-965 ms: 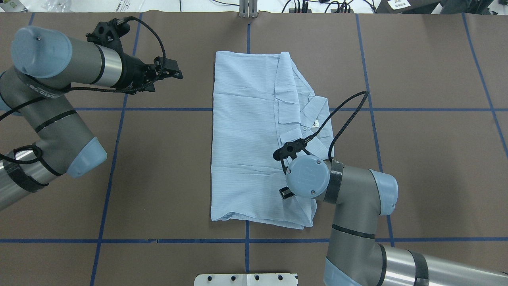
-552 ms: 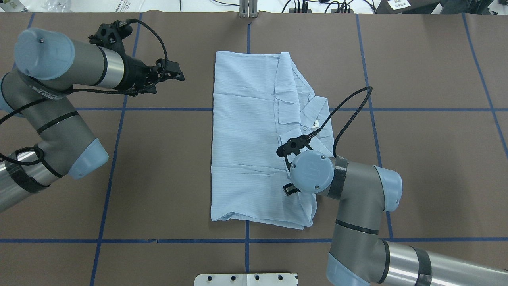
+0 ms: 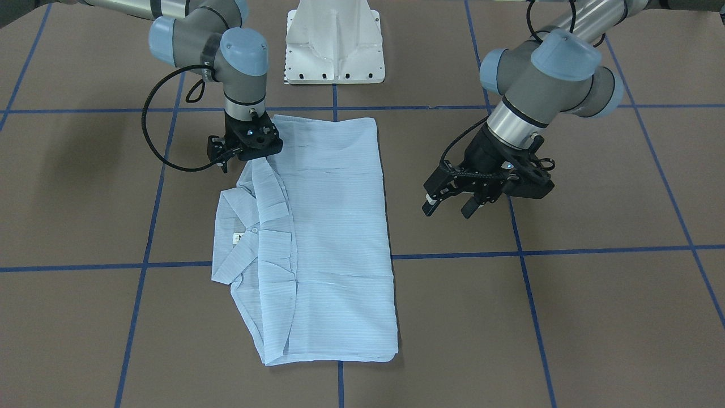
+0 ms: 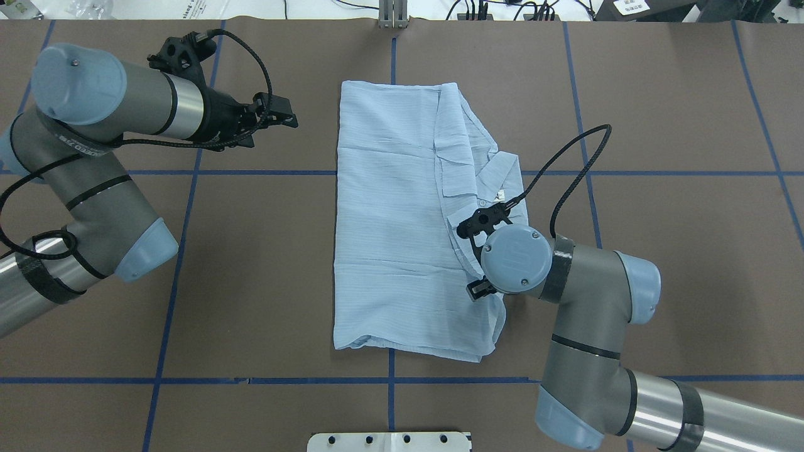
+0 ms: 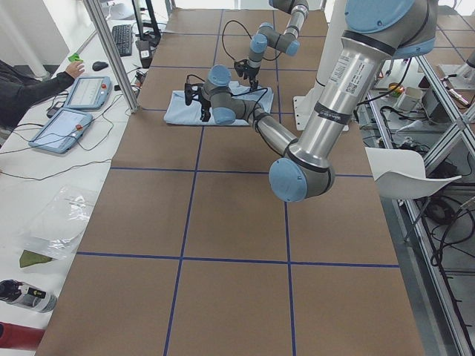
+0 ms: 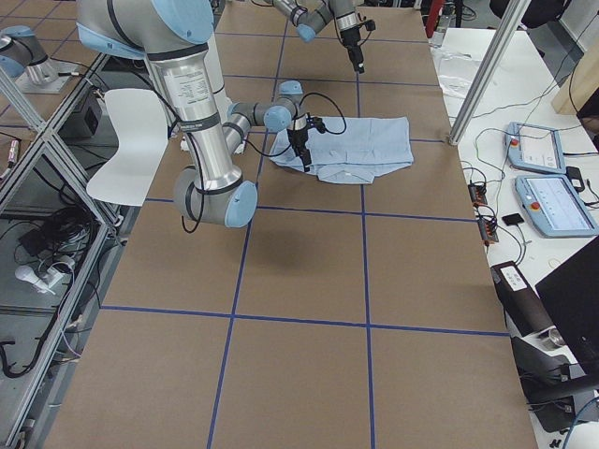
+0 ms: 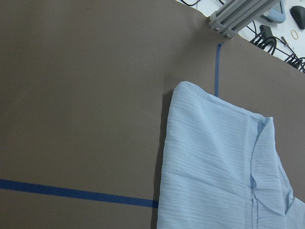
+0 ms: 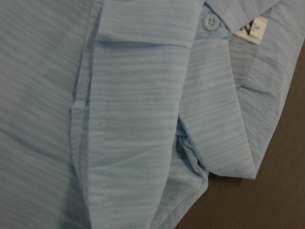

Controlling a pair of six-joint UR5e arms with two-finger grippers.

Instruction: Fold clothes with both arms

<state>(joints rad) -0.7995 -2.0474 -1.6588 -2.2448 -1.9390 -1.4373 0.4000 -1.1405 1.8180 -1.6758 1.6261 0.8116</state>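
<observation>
Shirt (image 4: 389, 220) flat at the middle of the table (image 4: 659, 251), folded to a long rectangle, long axis running straight away from the robot, collar (image 4: 502, 182) and placket along the right-hand long edge. Right gripper (image 3: 249, 153) straight above that edge, pointing down, just on the robot's side of the collar, at or almost at the cloth; fingers mostly hidden under the wrist in the fixed views and absent from the wrist view, but spread, not pinching any cloth. Left gripper (image 3: 448, 208) well off the opposite long edge, level with the far half of the shirt, above bare table, jaws parted and holding nothing, aimed towards the shirt. By far the nearer: right. Likely hinge of the coming move: a hold on the right edge and a carry across the short axis, or a matching pinch by the left on its own side for a fold along the long axis; not clear which. Thin, limp weave, pale blue with fine stripes, creased in soft ridges, layered at the placket with a loose fold gaping near the edge; small white button (image 8: 210, 22) and white label (image 8: 251, 31) beside the collar. Apt to slide and sag once lifted, so probably needing a pinch through all layers
</observation>
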